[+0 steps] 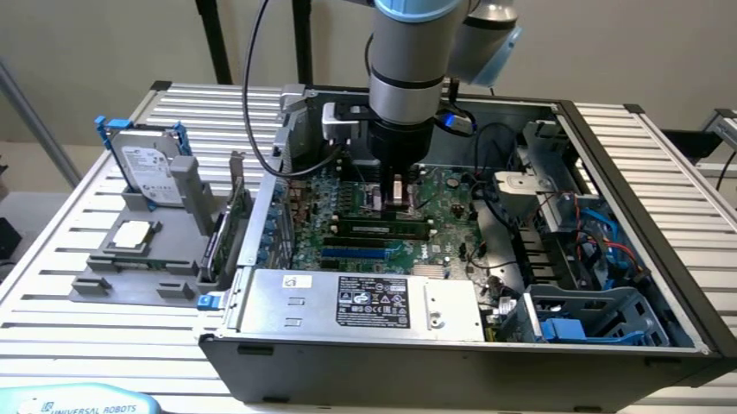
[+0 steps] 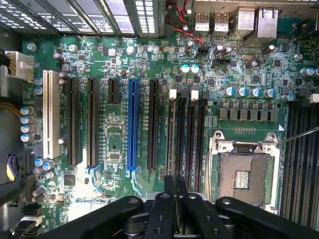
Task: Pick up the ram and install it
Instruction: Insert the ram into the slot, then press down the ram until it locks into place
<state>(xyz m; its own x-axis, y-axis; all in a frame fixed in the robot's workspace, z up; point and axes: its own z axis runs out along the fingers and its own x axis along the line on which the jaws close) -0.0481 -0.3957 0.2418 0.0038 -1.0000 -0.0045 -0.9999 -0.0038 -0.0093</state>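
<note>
The ram (image 1: 375, 228) is a thin green stick with dark chips. It sits along the black memory slots (image 2: 185, 134) on the motherboard (image 1: 444, 194) inside the open computer case. My gripper (image 1: 398, 191) hangs low over the board, right at the ram, near the processor socket (image 2: 244, 172). In the wrist view its black fingers (image 2: 168, 196) stand close together, shut, and I see nothing between them. Seen from above, I cannot make out the stick in the slots.
A silver hard drive with blue rails (image 1: 150, 162) stands in a grey holder on the exterior view's left. Beside the case wall leans a green expansion card (image 1: 226, 226). The power supply (image 1: 357, 302) fills the case front. Cables (image 1: 576, 237) crowd the exterior view's right side.
</note>
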